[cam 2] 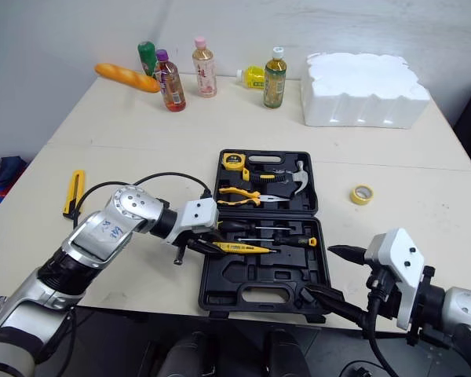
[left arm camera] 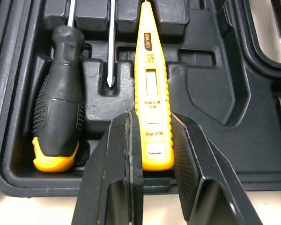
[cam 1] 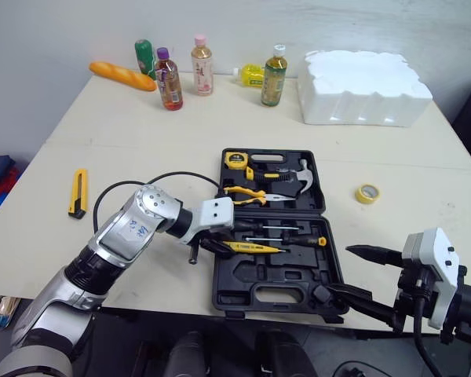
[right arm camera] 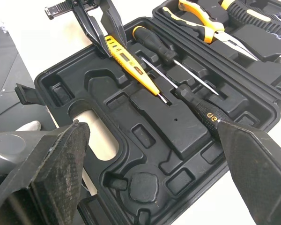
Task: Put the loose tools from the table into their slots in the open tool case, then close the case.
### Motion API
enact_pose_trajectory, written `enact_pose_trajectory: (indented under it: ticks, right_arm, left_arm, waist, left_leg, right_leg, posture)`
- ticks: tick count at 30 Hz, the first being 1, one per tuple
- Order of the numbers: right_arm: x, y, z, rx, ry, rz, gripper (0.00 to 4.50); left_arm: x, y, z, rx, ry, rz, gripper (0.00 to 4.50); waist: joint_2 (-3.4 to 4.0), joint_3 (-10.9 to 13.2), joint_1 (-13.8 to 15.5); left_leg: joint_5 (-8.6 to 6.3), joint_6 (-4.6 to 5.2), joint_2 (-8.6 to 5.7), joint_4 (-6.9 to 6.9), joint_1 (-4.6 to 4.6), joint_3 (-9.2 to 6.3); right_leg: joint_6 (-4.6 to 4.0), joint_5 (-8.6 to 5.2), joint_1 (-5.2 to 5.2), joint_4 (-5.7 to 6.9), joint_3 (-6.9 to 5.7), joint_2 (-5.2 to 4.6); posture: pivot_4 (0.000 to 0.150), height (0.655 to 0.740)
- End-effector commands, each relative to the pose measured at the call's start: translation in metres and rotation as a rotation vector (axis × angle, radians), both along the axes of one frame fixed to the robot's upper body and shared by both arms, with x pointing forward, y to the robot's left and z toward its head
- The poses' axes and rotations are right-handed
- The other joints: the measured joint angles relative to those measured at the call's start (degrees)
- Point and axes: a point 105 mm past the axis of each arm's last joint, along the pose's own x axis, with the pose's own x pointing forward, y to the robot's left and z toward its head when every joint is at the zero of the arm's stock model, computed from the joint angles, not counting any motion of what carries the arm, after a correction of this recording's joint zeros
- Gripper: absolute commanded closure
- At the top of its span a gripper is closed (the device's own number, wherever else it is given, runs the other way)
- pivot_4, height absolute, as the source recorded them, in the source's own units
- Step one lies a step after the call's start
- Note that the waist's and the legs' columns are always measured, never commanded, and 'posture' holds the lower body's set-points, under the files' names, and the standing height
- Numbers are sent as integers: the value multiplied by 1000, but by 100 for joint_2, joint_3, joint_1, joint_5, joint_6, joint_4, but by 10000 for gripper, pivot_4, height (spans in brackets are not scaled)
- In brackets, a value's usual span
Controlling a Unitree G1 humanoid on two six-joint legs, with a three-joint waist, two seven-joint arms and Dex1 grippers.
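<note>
The black tool case [cam 1: 286, 276] lies open near the table's front edge. Its far half holds a tape measure [cam 1: 235, 159], pliers [cam 1: 247, 195] and a hammer [cam 1: 296, 176]. Two screwdrivers [cam 1: 279, 228] lie in the near half. My left gripper [cam 1: 218, 247] is shut on the butt end of a yellow tester pen [left arm camera: 151, 70], which lies in a slot beside a screwdriver [left arm camera: 56, 117]. My right gripper [cam 1: 341, 271] stands wide open at the case's near right corner, holding nothing. A yellow utility knife [cam 1: 77, 192] lies loose on the table at the left.
A yellow tape roll [cam 1: 367, 193] lies right of the case. Along the back edge stand several bottles [cam 1: 202, 70], a bread loaf [cam 1: 122, 75] and a white foam block [cam 1: 363, 86]. The table's front edge runs just below the case.
</note>
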Motion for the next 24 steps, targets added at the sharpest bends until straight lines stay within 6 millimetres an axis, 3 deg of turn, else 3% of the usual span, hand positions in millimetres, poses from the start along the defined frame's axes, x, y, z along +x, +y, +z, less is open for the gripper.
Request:
enact_pose_trajectory:
  ticks: [1,6,9,12,15,16,20,24]
  right_arm:
    - [-2,4,5,-7,-35,20,0]
    - [-3,3,7,-6,-37,18,0]
    - [-2,2,6,-7,-38,16,0]
    - [-2,1,5,-6,-36,7,0]
    - [-2,2,5,-7,-33,9,0]
    - [-2,2,5,-7,-34,9,0]
    - [-1,0,4,-13,-25,16,0]
    - [0,-3,3,-26,-21,17,0]
  left_arm:
    - [-4,-2,4,-9,-2,-19,26064]
    - [-5,10,25,-72,40,-29,5846]
    - [-9,9,31,-137,47,-80,5846]
    - [-10,0,30,-266,41,-130,12745]
    - [-7,-4,20,-336,78,-107,24554]
    - [-6,-4,16,-329,90,-98,30965]
    - [-7,-11,5,-323,140,-83,44904]
    - [1,-11,-13,-255,119,-41,44904]
  waist:
    - [0,0,5]
    - [0,0,-6]
    - [0,0,-5]
    - [2,-1,-2]
    - [2,-1,9]
    - [2,-1,7]
    - [2,-1,2]
    - [2,-1,3]
  left_leg:
    - [0,0,0,0,0,0]
    - [0,0,2,0,-1,-1]
    - [1,-1,5,1,0,0]
    - [1,-1,3,2,0,0]
    - [1,-2,3,12,-1,0]
    - [0,-1,3,15,-1,0]
    - [-2,3,2,19,-1,-1]
    - [-3,4,1,19,-2,-1]
  right_leg:
    - [0,0,0,0,0,-1]
    - [0,0,0,1,-1,1]
    - [-1,-1,0,2,-1,1]
    - [-1,0,0,2,-1,1]
    - [0,0,4,2,-1,0]
    - [0,0,5,4,-1,-1]
    - [0,0,5,5,-2,1]
    - [1,0,6,5,-1,0]
  posture:
    - [1500,7355]
    - [1500,7355]
    - [1500,7355]
    - [1500,7355]
    - [1500,7355]
    - [1500,7355]
    - [1500,7355]
    - [1500,7355]
